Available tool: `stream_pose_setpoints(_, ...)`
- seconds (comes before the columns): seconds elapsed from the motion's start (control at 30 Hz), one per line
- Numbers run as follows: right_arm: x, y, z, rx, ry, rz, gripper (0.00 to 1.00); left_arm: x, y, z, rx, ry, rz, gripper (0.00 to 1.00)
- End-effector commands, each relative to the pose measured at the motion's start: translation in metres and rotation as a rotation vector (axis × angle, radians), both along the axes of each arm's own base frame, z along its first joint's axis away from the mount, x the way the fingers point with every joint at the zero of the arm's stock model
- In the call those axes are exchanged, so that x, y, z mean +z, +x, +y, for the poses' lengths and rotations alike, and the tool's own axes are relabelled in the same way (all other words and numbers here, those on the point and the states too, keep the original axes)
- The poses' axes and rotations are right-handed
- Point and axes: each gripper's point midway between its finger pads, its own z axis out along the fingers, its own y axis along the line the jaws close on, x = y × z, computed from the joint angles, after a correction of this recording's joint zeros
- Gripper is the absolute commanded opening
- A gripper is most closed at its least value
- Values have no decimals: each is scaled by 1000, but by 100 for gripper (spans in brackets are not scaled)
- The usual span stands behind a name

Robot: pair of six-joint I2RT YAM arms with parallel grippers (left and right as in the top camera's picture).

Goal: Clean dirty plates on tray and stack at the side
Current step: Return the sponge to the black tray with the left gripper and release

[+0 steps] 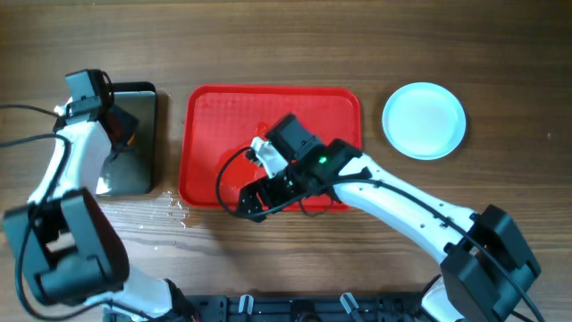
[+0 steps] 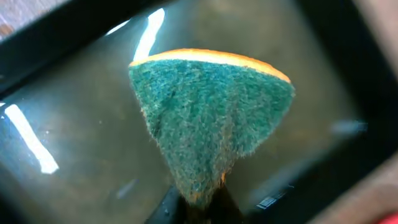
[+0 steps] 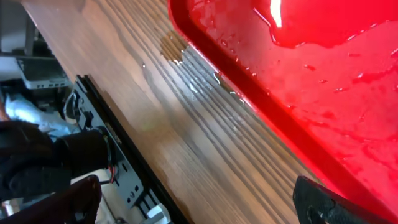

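Observation:
The red tray (image 1: 214, 116) lies mid-table, wet and with no plate on it. It fills the upper right of the right wrist view (image 3: 336, 93). A pale mint-white plate (image 1: 424, 120) sits on the table to the tray's right; from above only the top plate shows. My right gripper (image 1: 253, 207) is open and empty over the tray's front edge, and its fingers (image 3: 199, 199) are spread wide above the wood. My left gripper (image 1: 123, 134) is shut on a green sponge with an orange edge (image 2: 211, 118) and holds it over the black tray (image 1: 138, 161).
Water drops (image 1: 176, 204) lie on the wood by the red tray's front left corner, with a brown smudge (image 3: 173, 45) beside the rim. A black rail (image 1: 295, 309) runs along the table's front edge. The black tray's glossy floor (image 2: 74, 155) shows under the sponge.

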Motion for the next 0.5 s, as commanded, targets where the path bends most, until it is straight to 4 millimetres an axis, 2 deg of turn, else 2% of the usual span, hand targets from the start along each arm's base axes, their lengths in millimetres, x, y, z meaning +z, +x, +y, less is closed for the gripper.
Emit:
stream_pose_setpoints(0.0, -8, 5, -2, -65, -38, 14, 100, -22, -5, 9, 15, 8, 55, 91)
stream_pose_setpoints(0.03, -8, 5, -3, -65, -40, 15, 100, -18, -3, 9, 14, 6, 41, 97)
stream_pose_setpoints(0.1, 0, 1, -7, -66, -38, 13, 100, 7, 5, 2, -9, -25, -33, 100)
stream_pose_setpoints(0.17, 18, 2, -15, -90, -36, -28, 100, 51, 11, -15, -58, -83, -156, 100)
stream_pose_setpoints(0.2, 31, 4, -24, -137, -50, -63, 100, 77, 7, -23, -78, -98, -213, 100)
stream_pose_setpoints(0.23, 47, 5, -34, -178, -53, -103, 100, 106, -2, -33, -104, -118, -272, 100)
stream_pose_setpoints(0.27, 63, 5, -42, -211, -44, -140, 100, 126, -11, -44, -130, -142, -314, 100)
stream_pose_setpoints(0.33, 106, -1, -67, -268, -2, -251, 100, 166, -45, -71, -184, -194, -382, 100)
stream_pose_setpoints(0.4, 137, -5, -102, -392, -6, -353, 100, 183, -85, -83, -183, -197, -377, 100)
stream_pose_setpoints(0.47, 146, -8, -141, -495, -84, -444, 100, 191, -107, -90, -184, -196, -380, 100)
